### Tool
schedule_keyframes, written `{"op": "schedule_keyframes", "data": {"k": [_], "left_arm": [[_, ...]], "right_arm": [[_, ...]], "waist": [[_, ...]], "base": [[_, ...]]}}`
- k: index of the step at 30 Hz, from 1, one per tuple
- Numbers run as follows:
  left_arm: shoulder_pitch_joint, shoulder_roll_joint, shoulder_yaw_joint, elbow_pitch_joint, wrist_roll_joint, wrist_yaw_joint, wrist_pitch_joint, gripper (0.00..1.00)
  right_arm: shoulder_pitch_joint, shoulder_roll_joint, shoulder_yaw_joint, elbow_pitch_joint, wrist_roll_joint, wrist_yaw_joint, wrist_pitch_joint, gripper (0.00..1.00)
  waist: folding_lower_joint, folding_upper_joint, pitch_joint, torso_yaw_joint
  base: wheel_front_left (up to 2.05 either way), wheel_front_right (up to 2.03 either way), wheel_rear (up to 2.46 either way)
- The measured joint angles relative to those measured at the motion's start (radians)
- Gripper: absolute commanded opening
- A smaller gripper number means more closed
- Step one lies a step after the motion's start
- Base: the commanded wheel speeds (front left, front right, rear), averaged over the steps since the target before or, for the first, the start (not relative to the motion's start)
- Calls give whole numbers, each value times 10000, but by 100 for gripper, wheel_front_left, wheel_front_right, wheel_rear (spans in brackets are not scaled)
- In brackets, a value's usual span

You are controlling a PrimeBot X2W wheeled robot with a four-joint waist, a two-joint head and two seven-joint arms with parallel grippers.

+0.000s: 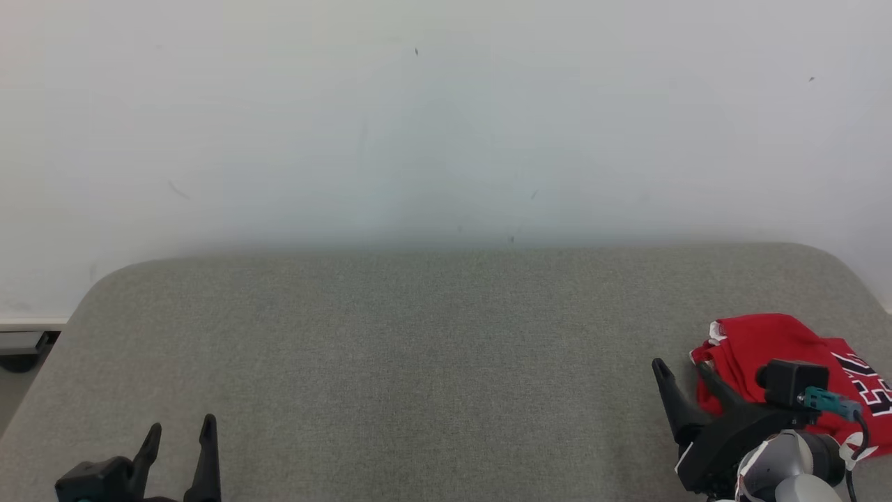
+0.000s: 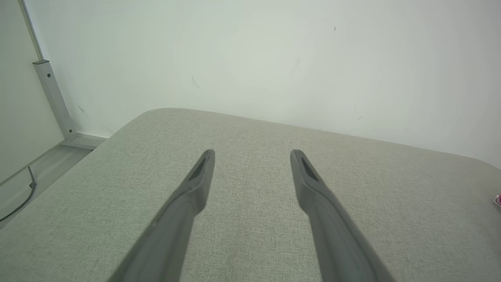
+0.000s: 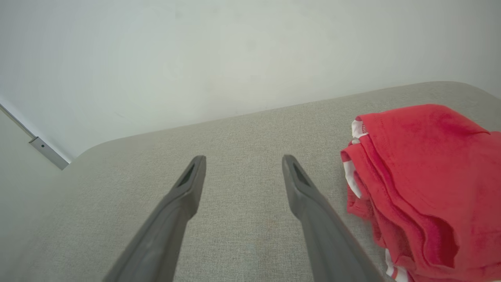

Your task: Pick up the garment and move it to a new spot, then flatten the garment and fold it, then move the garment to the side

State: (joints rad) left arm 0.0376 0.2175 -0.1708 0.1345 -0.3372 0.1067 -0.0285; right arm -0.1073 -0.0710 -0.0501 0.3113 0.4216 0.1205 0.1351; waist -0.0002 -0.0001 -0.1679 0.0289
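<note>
The red jersey [image 1: 759, 345] lies at the right end of the grey fabric-covered table [image 1: 418, 335], near its rounded far corner. It is only partly seen: in the head view the right arm's wrist camera [image 1: 791, 382] covers its near part and the frame edge cuts its right side. The black-and-white digits printed there are too cropped to read. The right wrist view also crops it at the right and bottom. It is a folded, layered bundle whose long axis runs from far-left to near-right, with stacked fold edges and white trim facing left toward the table's middle. The right gripper [image 1: 681, 366] sits just beside that edge, fingers spread wide and holding nothing. The left gripper [image 1: 181, 424] is well apart at the lower left, equally wide and empty above bare fabric.
</note>
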Motion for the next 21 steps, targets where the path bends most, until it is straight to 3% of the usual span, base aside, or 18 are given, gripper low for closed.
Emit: {"op": "schedule_keyframes", "data": {"k": [21], "left_arm": [[228, -92, 337, 58, -535, 71, -73, 100]], "right_arm": [[622, 71, 445, -311, 447, 27, -188, 100]], "waist": [[3, 1, 92, -211]], "base": [[0, 0, 0]]}}
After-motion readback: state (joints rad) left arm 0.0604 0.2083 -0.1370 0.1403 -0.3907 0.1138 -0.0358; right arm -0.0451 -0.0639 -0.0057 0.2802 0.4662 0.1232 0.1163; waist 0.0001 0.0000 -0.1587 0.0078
